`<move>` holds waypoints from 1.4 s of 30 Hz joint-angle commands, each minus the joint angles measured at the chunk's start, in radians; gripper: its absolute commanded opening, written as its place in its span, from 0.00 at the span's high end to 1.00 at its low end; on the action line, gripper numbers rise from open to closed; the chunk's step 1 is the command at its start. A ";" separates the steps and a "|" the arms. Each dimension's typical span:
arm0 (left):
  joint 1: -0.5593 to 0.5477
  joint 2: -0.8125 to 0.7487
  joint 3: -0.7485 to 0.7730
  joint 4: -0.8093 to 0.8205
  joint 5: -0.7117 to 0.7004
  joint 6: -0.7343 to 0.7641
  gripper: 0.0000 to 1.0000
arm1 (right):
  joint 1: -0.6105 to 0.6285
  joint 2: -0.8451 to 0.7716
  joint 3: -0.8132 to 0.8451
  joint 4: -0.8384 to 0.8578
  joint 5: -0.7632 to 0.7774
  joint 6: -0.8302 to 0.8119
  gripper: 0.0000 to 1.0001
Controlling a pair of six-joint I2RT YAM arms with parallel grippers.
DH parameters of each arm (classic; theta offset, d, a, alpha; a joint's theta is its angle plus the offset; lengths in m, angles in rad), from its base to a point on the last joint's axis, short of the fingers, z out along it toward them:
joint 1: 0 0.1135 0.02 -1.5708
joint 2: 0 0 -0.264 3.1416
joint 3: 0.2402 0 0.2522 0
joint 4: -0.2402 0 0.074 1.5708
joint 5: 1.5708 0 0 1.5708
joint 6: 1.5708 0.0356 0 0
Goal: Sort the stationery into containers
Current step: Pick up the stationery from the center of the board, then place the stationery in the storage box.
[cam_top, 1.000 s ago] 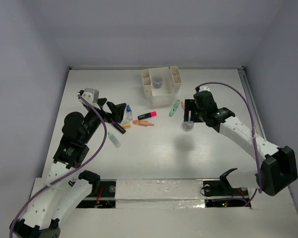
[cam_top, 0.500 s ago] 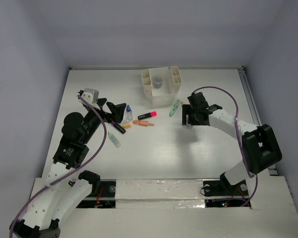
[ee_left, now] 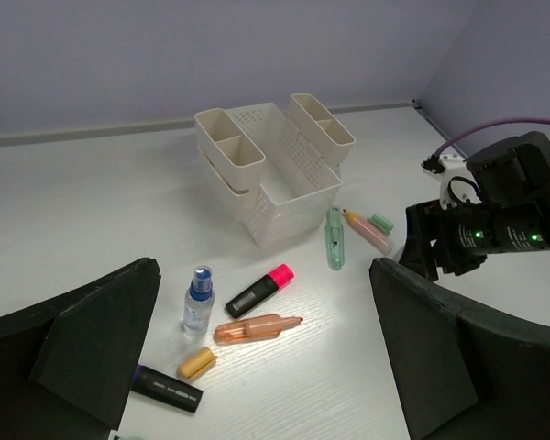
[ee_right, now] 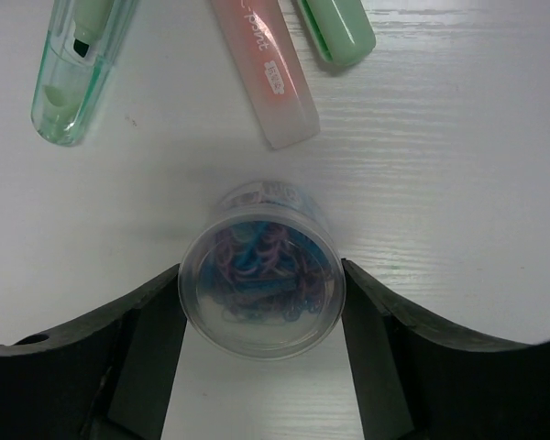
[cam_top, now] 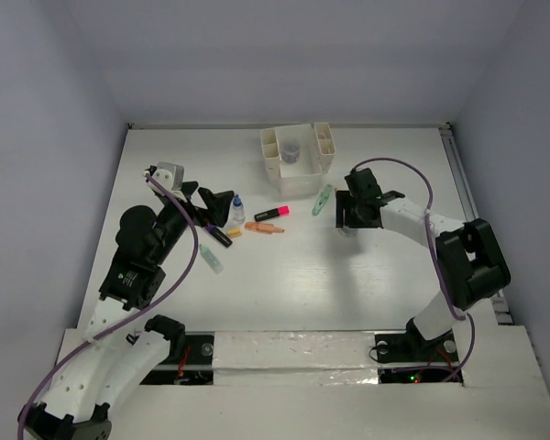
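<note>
My right gripper is low over the table, its jaws touching both sides of a small clear round tub of coloured clips, which stands on the table. A mint marker, a peach marker and a green cap lie just beyond it. The white organizer stands behind, another tub in its middle compartment. My left gripper hovers open above a blue-capped bottle, pink-black marker, orange marker, orange cap and black marker.
A pale mint marker lies apart near my left arm. The right arm's purple cable loops above the table right of the organizer. White walls close the table at the back and sides.
The right arm has folded in and its gripper has come down toward the table, its jaws widening and then closing in on the tub. The left arm has stayed still.
</note>
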 commanded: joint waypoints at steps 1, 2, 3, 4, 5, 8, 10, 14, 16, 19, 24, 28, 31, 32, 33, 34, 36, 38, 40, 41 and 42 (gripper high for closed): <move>-0.003 -0.002 -0.006 0.047 0.020 -0.005 0.01 | 0.000 -0.004 0.055 0.044 0.024 -0.017 0.32; -0.003 -0.001 -0.006 0.047 0.020 -0.005 0.01 | 0.000 -0.006 0.059 0.034 0.032 -0.021 0.41; -0.003 -0.001 -0.006 0.049 0.023 -0.005 0.01 | 0.000 -0.010 0.059 0.033 0.036 -0.022 0.48; -0.003 -0.001 -0.006 0.049 0.025 -0.005 0.01 | 0.000 -0.021 0.068 0.011 0.047 -0.025 0.51; -0.003 -0.001 -0.006 0.049 0.025 -0.006 0.01 | 0.000 -0.030 0.074 0.004 0.047 -0.033 0.52; -0.003 0.004 -0.006 0.052 0.031 -0.006 0.01 | 0.031 -0.070 0.139 -0.051 0.078 -0.057 0.56; -0.003 0.007 -0.005 0.052 0.034 -0.008 0.01 | 0.051 -0.085 0.234 -0.066 0.064 -0.074 0.56; -0.003 0.005 -0.006 0.052 0.031 -0.006 0.01 | 0.061 -0.058 0.396 -0.028 -0.039 -0.087 0.57; -0.003 0.004 -0.006 0.049 0.026 -0.005 0.01 | 0.061 0.012 0.519 -0.032 -0.071 -0.099 0.58; -0.003 0.008 -0.006 0.049 0.023 -0.005 0.01 | 0.072 0.120 0.672 -0.023 -0.089 -0.128 0.58; -0.003 0.019 -0.005 0.047 0.020 -0.002 0.01 | 0.072 0.284 0.896 -0.063 -0.115 -0.165 0.58; -0.003 0.027 -0.005 0.046 0.015 0.000 0.01 | 0.072 0.408 1.056 -0.112 -0.138 -0.188 0.58; -0.003 0.027 -0.003 0.044 0.011 0.001 0.01 | 0.072 0.493 1.163 -0.158 -0.132 -0.206 0.58; -0.003 0.028 -0.003 0.044 0.009 0.003 0.01 | 0.072 0.526 1.182 -0.170 -0.128 -0.209 0.58; -0.003 0.028 -0.003 0.042 0.008 0.003 0.01 | 0.072 0.543 1.199 -0.178 -0.125 -0.212 0.58; -0.003 0.028 -0.003 0.042 0.008 0.003 0.01 | 0.072 0.557 1.228 -0.184 -0.123 -0.217 0.58; -0.003 0.030 -0.003 0.042 0.009 0.003 0.01 | 0.072 0.592 1.249 -0.201 -0.120 -0.217 0.58; -0.003 0.030 -0.003 0.042 0.009 0.003 0.01 | 0.072 0.606 1.256 -0.204 -0.117 -0.217 0.58; -0.003 0.030 -0.005 0.044 0.009 0.003 0.01 | 0.072 0.625 1.254 -0.206 -0.111 -0.215 0.57; -0.003 0.030 -0.003 0.044 0.011 0.003 0.01 | 0.072 0.631 1.254 -0.207 -0.108 -0.217 0.57; -0.003 0.031 -0.003 0.044 0.011 0.003 0.01 | 0.072 0.635 1.256 -0.210 -0.108 -0.215 0.57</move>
